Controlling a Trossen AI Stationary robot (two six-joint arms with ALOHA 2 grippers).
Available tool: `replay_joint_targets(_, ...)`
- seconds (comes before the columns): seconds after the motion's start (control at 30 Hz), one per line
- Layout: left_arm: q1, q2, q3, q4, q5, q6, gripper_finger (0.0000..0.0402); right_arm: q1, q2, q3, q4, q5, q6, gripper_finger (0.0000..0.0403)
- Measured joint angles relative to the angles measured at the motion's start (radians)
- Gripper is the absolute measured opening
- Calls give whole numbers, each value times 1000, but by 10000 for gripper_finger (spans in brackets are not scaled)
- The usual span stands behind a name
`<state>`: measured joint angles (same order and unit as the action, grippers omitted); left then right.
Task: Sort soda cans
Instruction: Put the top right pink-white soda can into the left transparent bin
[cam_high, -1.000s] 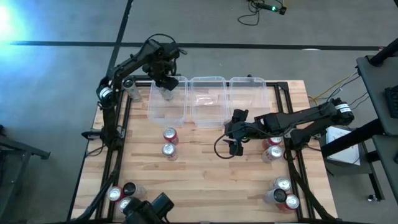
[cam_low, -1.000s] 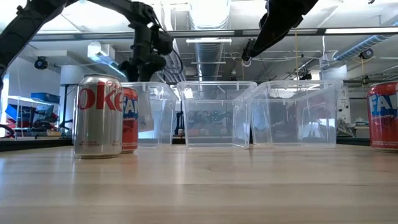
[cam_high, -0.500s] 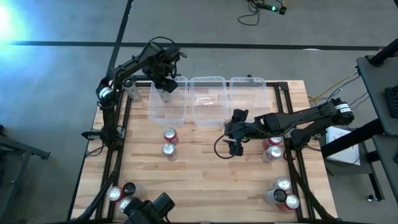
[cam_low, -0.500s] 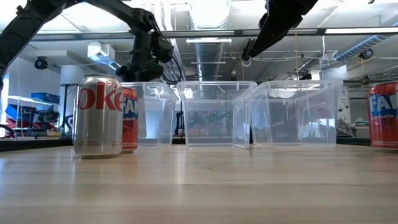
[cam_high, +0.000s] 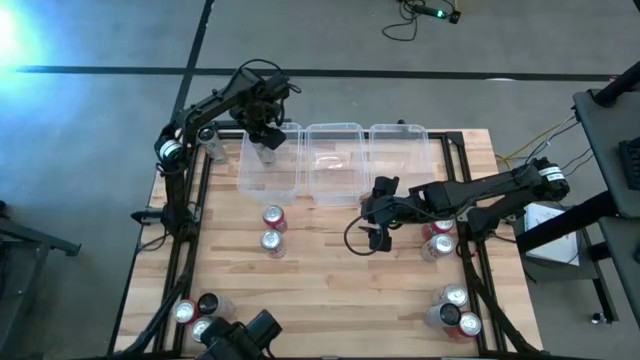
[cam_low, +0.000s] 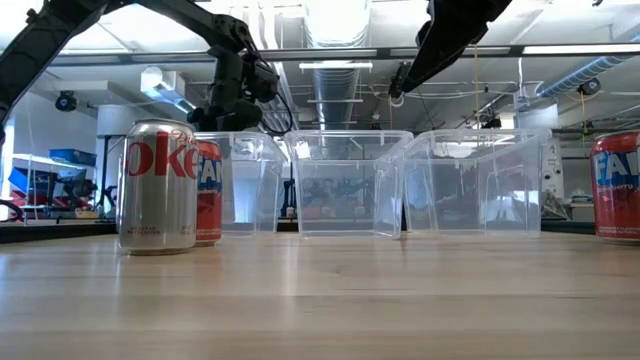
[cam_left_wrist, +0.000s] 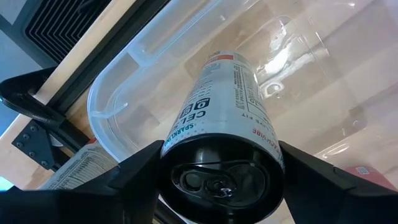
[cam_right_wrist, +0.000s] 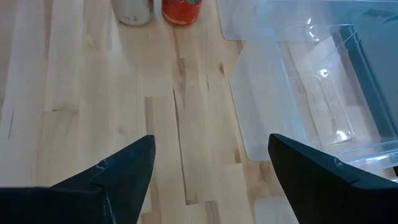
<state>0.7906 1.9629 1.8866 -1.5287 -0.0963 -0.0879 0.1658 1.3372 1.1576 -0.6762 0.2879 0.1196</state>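
Here the left pincer (cam_left_wrist: 217, 180) grips a silver can (cam_left_wrist: 227, 112) above the leftmost bin (cam_high: 270, 170)

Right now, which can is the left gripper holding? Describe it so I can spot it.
Find the three clear bins in a row. Over the left bin, the left gripper grips a silver can. It is the only can off the table.

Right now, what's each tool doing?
Left tool: closed on a silver can, held above the left bin.
Right tool: open, empty, over the table.
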Motion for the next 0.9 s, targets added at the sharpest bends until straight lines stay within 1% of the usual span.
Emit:
replay_joint_targets(0.3, 0, 0, 0, 11, 1, 5, 271, 0, 0, 0, 0, 0, -4, 328)
replay_joint_targets(0.67, 0, 0, 0, 20, 64, 8, 272, 0, 0, 0, 0, 0, -7, 329)
replay_joint_targets(0.9, 0, -1, 0, 19, 64, 10, 272, 0, 0, 0, 0, 0, -7, 338)
